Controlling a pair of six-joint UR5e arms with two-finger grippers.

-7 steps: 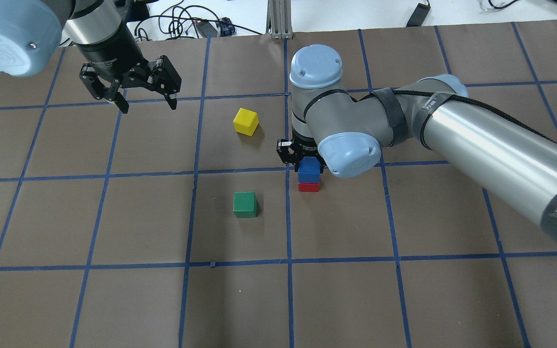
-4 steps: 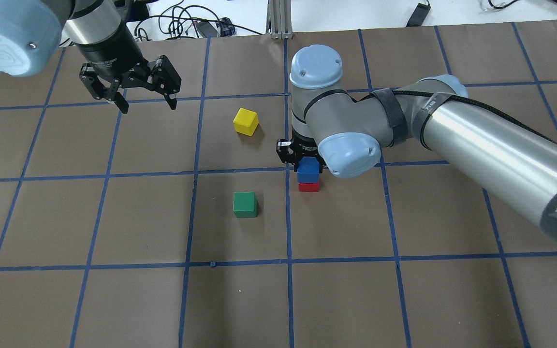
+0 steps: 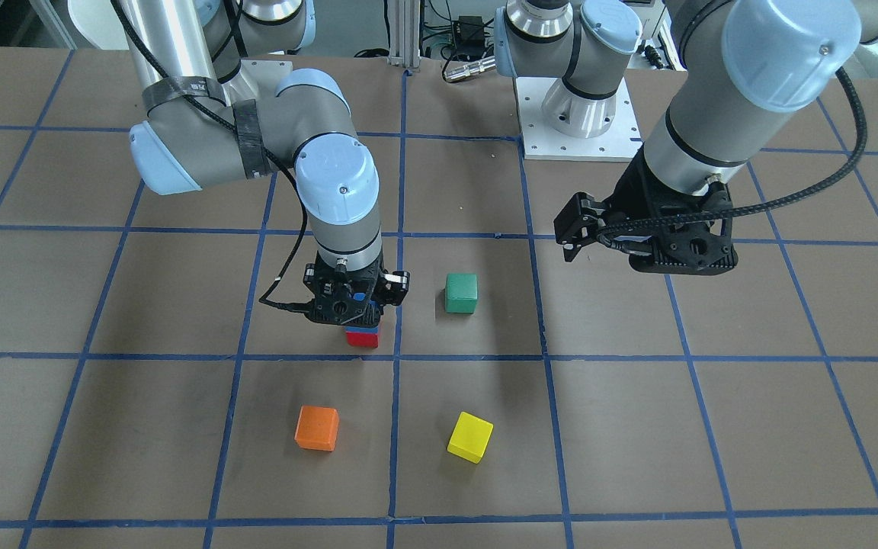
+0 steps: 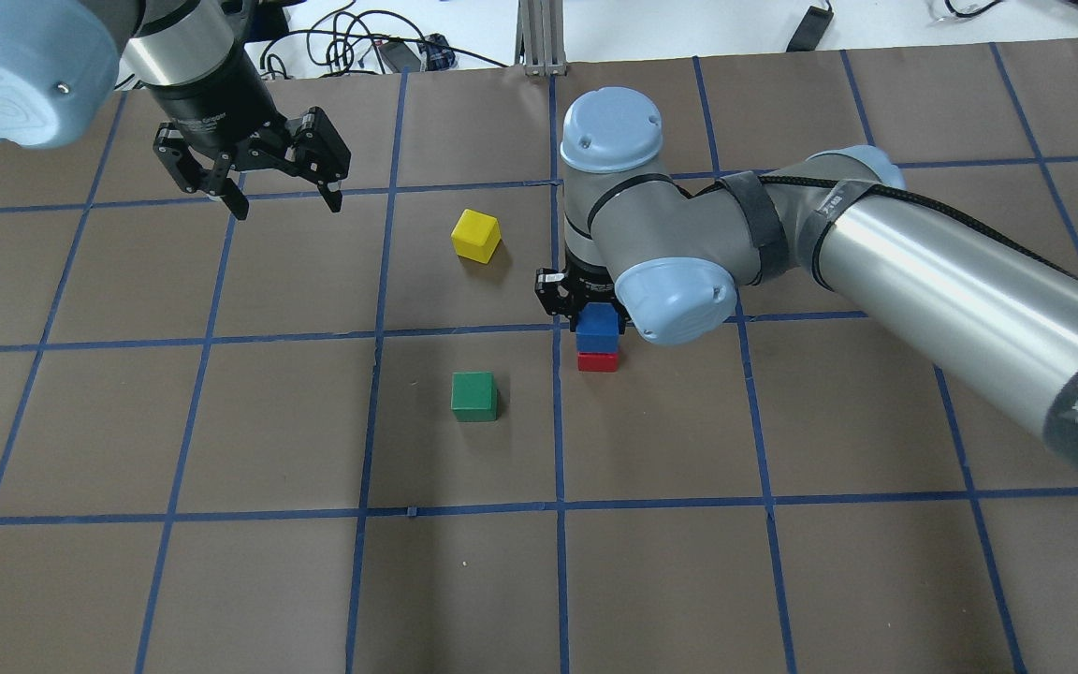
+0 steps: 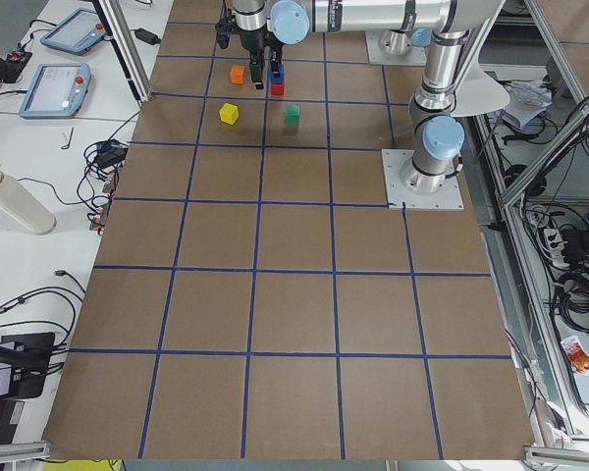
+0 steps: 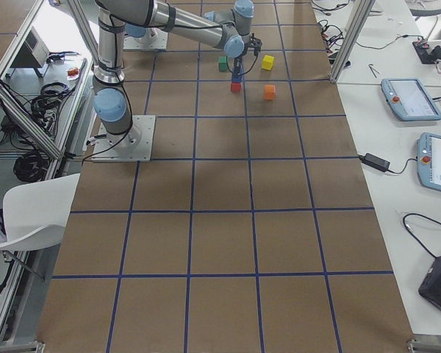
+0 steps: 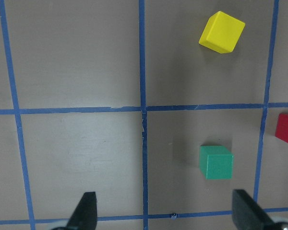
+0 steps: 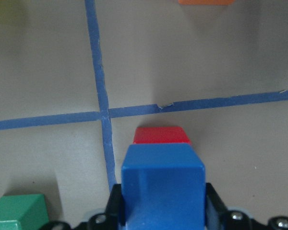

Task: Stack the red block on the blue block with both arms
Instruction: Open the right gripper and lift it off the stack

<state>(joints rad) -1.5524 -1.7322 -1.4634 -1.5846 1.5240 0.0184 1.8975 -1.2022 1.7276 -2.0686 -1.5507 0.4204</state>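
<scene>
My right gripper is shut on the blue block and holds it directly over the red block, which lies on the table. I cannot tell whether the two blocks touch. In the right wrist view the blue block sits between the jaws, with the red block just beyond it. In the front view only the red block and a sliver of blue show under the right gripper. My left gripper is open and empty, raised over the far left of the table.
A green block lies left of the stack and a yellow block lies beyond it. An orange block lies on the far side of the stack, hidden by my right arm in the overhead view. Brown paper with blue tape lines covers the table.
</scene>
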